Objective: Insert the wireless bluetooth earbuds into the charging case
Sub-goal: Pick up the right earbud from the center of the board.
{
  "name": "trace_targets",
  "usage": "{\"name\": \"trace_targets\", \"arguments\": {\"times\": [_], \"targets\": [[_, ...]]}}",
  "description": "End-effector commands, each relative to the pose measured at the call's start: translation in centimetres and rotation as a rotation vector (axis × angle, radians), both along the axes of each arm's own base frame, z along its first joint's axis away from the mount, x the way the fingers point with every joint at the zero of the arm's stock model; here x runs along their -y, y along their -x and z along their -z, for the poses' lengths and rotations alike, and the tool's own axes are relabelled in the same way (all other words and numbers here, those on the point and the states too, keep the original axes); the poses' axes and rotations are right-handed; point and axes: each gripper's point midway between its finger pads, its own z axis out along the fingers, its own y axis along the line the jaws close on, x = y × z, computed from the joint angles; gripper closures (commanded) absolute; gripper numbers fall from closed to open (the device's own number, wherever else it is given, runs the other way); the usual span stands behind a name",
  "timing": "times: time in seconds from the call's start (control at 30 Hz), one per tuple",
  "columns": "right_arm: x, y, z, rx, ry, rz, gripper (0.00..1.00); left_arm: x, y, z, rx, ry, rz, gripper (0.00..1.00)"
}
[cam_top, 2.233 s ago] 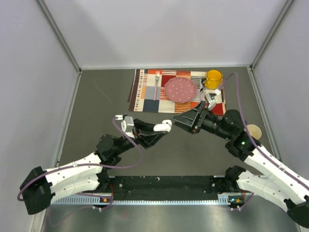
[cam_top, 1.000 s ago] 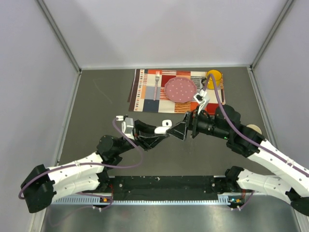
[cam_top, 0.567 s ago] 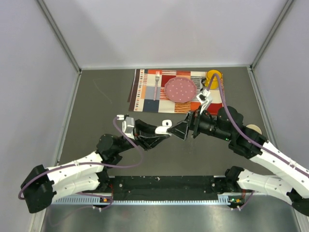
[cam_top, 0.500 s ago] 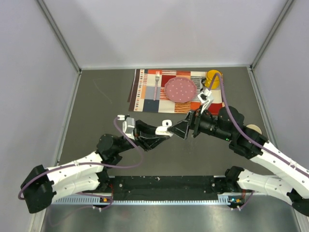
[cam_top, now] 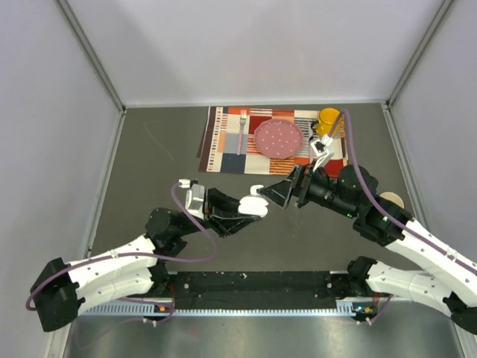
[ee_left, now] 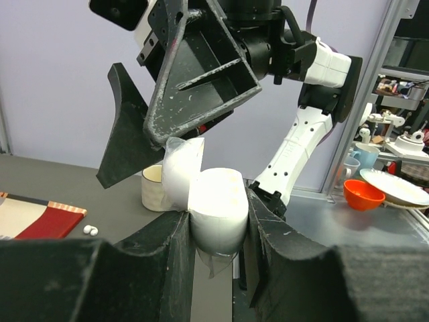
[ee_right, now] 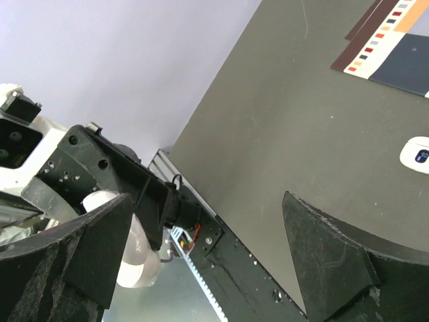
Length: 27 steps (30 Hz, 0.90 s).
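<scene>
My left gripper [cam_top: 252,206] [ee_left: 218,225] is shut on a white charging case [cam_top: 254,202] [ee_left: 218,204], held above the dark table. The case's lid [ee_left: 182,169] stands open at its back. My right gripper [cam_top: 279,192] [ee_right: 204,258] is open, just right of the case. In the left wrist view its black fingers [ee_left: 201,70] hang over the case, one tip at the lid's top edge. Part of the case [ee_right: 127,258] shows behind the right gripper's left finger. Two tiny white earbuds [ee_left: 89,230] lie on the table by the placemat's red corner. They are hidden in the top view.
A striped placemat [cam_top: 222,145] at the back carries a fork [cam_top: 242,128], a pink plate [cam_top: 279,137] and a yellow mug [cam_top: 329,119]. A cream cup [cam_top: 390,200] [ee_left: 152,188] stands at the right. A small white object with a blue mark [ee_right: 417,154] lies on the table.
My right gripper has turned in place. The left gripper, still holding the case, has shifted slightly nearer.
</scene>
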Motion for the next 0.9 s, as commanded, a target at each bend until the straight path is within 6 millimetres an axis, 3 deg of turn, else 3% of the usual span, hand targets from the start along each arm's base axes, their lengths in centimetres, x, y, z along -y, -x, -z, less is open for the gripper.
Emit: {"name": "trace_targets", "arguments": {"times": [0.0,0.27,0.37,0.4,0.43,0.63,0.83,0.87], "targets": [[0.7,-0.6,-1.4,0.03,-0.06,0.056,0.08,-1.0,1.1,-2.9,0.06,0.08,0.014,1.0],[4.3,-1.6,-2.0,0.06,-0.114,0.237,0.03,-1.4,1.0,-2.4,0.051,0.069,-0.008,1.0],[6.2,-2.5,-1.2,0.06,-0.061,0.333,0.01,-1.6,0.9,-2.4,0.05,0.067,-0.017,1.0],[6.7,-2.8,-0.7,0.049,-0.033,0.366,0.01,-1.6,1.0,-2.3,0.05,0.065,-0.014,1.0],[8.3,-3.5,1.3,0.0,0.047,0.454,0.01,-1.6,0.9,-2.3,0.05,0.063,-0.02,1.0],[12.9,-5.6,5.1,-0.16,0.23,0.665,0.01,-1.8,0.8,-2.5,0.05,0.061,-0.033,1.0],[15.2,-6.9,8.9,-0.29,0.314,0.74,0.01,-2.0,0.9,-2.4,0.047,0.059,-0.042,1.0],[16.3,-7.5,9.5,-0.311,0.325,0.779,0.01,-2.1,0.8,-2.4,0.046,0.058,-0.043,1.0]]}}
